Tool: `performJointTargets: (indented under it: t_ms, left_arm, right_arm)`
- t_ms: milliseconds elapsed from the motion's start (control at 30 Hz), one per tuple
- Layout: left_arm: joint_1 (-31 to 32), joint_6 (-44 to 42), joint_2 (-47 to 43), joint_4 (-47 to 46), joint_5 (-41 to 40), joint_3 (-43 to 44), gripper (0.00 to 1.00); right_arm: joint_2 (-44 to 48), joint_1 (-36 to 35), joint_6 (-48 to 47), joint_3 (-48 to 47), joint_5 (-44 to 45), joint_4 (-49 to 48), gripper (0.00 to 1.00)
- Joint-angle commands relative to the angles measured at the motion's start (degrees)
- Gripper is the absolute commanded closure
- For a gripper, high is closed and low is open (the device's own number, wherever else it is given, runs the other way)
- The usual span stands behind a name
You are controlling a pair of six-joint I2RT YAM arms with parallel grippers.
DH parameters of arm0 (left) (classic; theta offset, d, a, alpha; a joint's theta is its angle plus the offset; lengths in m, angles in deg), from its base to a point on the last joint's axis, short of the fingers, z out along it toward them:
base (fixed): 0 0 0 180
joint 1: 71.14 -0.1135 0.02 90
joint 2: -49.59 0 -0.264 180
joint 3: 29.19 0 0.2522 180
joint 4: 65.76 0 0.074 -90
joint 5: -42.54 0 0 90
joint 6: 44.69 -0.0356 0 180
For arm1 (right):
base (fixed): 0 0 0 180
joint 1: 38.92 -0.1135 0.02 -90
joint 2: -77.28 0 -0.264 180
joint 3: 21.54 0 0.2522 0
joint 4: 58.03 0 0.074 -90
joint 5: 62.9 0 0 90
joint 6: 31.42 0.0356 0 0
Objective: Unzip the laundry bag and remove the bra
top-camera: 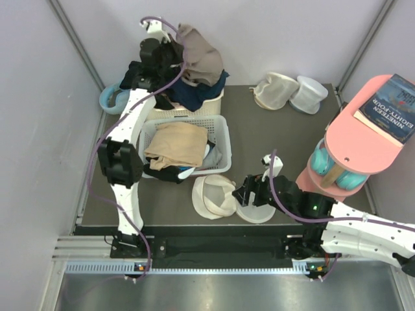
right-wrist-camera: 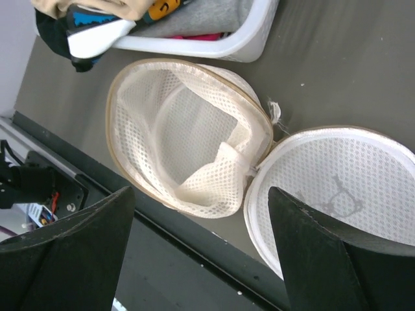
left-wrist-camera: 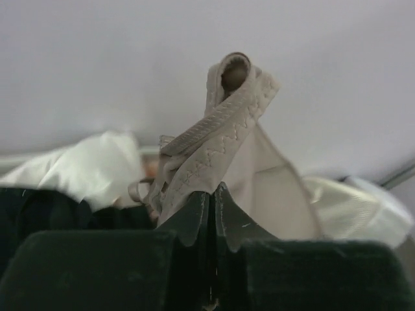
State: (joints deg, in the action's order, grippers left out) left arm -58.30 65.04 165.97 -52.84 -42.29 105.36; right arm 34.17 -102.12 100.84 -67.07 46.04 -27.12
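Laundry bag [right-wrist-camera: 194, 149] gapes unzipped; left claw [left-wrist-camera: 213, 194] holds bra [left-wrist-camera: 227, 129] above basket [top-camera: 209, 103].

I had open tabletop [top-camera: 272, 139] to pass through between the white basket [top-camera: 226, 139] and the pink stand [top-camera: 353, 129], running back to the two pouches [top-camera: 275, 91] at the far edge. The white basket sat just behind the open laundry bag [top-camera: 213, 195], blocking any approach from that side. Rear left, the heaped basket [top-camera: 211, 102] filled the corner beside the wall.

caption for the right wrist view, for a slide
Open right gripper above the unzipped laundry bag, only mesh showing inside.
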Motion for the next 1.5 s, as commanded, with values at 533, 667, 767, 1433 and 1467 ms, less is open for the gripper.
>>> performJointTargets:
  t_ms: [533, 667, 767, 1433, 1467]
  left_arm:
    - [-3.17, -2.59, -9.23, 12.44, -10.89, -0.65, 0.01]
    - [-3.00, -2.41, -15.11, 14.37, -11.58, -2.05, 0.01]
    - [-1.86, -4.07, -19.59, 16.48, -12.64, -4.33, 0.01]
    - [30.75, 11.72, -55.01, 33.10, -15.28, -55.56, 0.13]
    - [31.71, 12.43, -55.81, 33.45, -15.10, -57.67, 0.14]
  right_arm:
    - [-0.03, -0.08, 8.61, -14.55, 10.94, 27.11, 0.16]
    - [-3.46, 0.01, 13.80, -13.94, 8.93, 33.73, 0.18]
    - [-5.04, 0.01, 18.90, -11.92, 7.00, 37.42, 0.19]
    - [-11.99, 2.46, 28.31, 2.32, 2.51, 27.34, 0.31]
    - [-12.08, 2.90, 28.23, 3.54, 1.81, 26.46, 0.32]
